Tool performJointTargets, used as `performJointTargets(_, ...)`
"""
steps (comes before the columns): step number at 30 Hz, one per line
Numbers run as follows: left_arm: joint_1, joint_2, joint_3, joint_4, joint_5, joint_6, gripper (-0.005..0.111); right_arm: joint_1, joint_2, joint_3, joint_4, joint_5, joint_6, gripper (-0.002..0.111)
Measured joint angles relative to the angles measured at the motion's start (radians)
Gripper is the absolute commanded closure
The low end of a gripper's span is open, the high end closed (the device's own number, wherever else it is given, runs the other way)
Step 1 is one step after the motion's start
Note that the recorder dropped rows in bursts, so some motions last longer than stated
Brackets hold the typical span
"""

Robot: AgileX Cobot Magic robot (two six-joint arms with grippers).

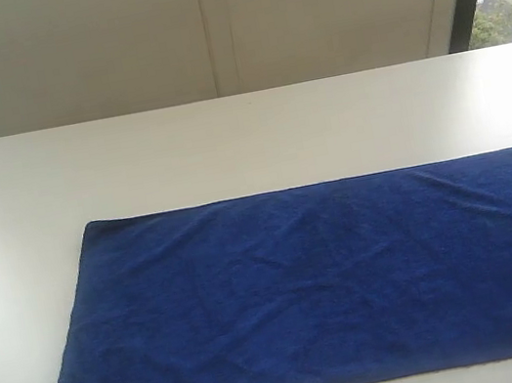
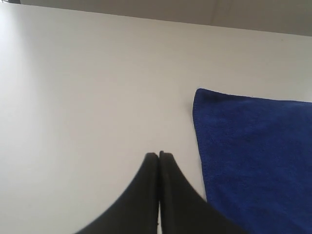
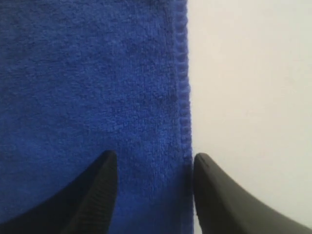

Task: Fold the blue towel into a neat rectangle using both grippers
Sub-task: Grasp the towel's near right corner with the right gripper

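- Exterior view: a deep royal-blue microfibre towel (image 1: 323, 289) lies flat on the white table (image 1: 227, 137), towards the near edge. Its right end runs out of view. Neither arm shows here. No fold made yet, I judge.
- Left wrist view: the black pincer left gripper (image 2: 159, 155), jaws pressed together and empty, hangs over bare table just beside the towel's short edge, near a corner.
- Right wrist view: the black right gripper (image 3: 155, 163) sits low, jaws spread astride the stitched hem, one finger over cloth and the other over table. It pinches nothing.
- Step in hand: taking hold. Next, the right should close on the hem; the left must open and shift onto its corner.
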Motion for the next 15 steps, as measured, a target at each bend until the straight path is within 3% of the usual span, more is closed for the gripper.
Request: performJointTargets(15,0.0,0.0,0.0,0.0,0.0,-0.002,0.107,0.0,0.026,-0.011,0.001,-0.018,-0.002,0.062)
